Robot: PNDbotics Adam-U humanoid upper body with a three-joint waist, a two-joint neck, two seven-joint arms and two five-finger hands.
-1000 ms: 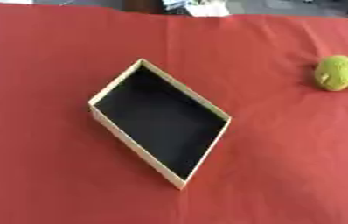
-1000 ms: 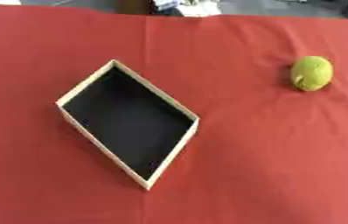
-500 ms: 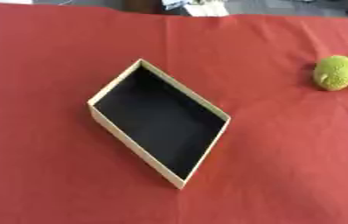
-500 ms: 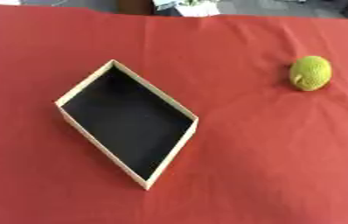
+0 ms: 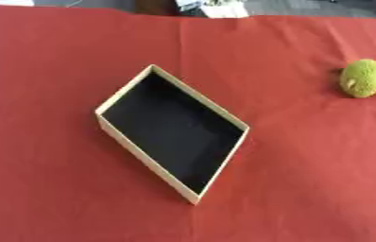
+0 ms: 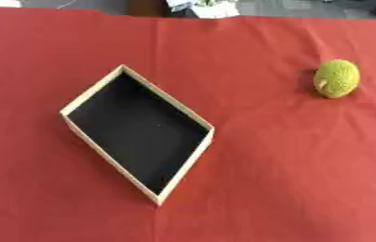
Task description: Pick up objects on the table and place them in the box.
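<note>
A shallow box (image 5: 128, 140) with pale tan walls and a black inside lies on the red tablecloth, turned like a diamond, left of the middle. Nothing lies inside it. A rough yellow-green round fruit (image 6: 337, 78) rests on the cloth at the far right, well apart from the box. Neither of my hands shows in either view.
The red cloth (image 5: 307, 170) covers the whole table, with a few soft creases near the fruit. Beyond the far edge some pale clutter (image 5: 212, 7) shows at the top middle.
The fruit and the box lie where they were. The whole picture has shifted very slightly, so the camera moved a little.
</note>
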